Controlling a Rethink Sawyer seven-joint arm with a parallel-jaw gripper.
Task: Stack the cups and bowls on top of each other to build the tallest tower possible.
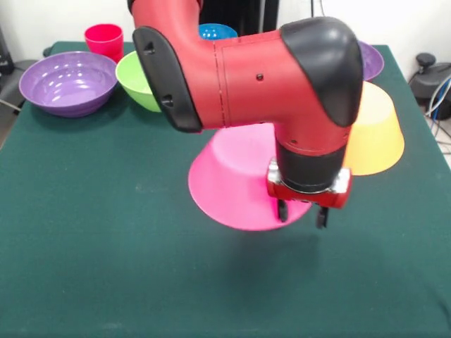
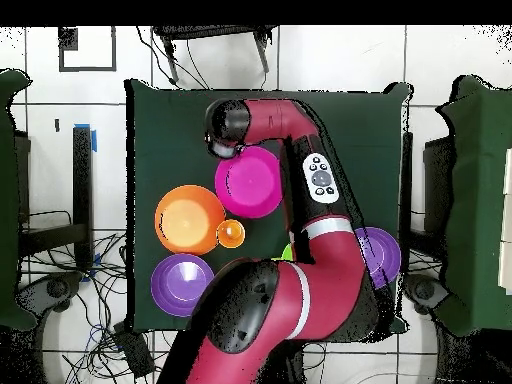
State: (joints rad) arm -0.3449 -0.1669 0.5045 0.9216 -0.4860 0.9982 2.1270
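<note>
Gripper [image 1: 301,213] fingers apart, empty, beside upturned pink bowl [image 1: 236,179] mid-desk; bowl likely light, stiff, slippery, so grab its rim.

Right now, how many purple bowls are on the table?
2. One purple bowl sits at the front view's left edge, beside the green bowl. The other purple bowl peeks from behind the arm on the right. The arm may hide more.

two purple bowls [image 1: 68,82] [image 1: 371,60], one pink bowl [image 1: 236,182], one large orange bowl [image 1: 377,130], one green bowl [image 1: 136,79], one blue bowl [image 1: 217,31], one red cup [image 1: 104,40], one small orange cup [image 2: 230,234]
</note>
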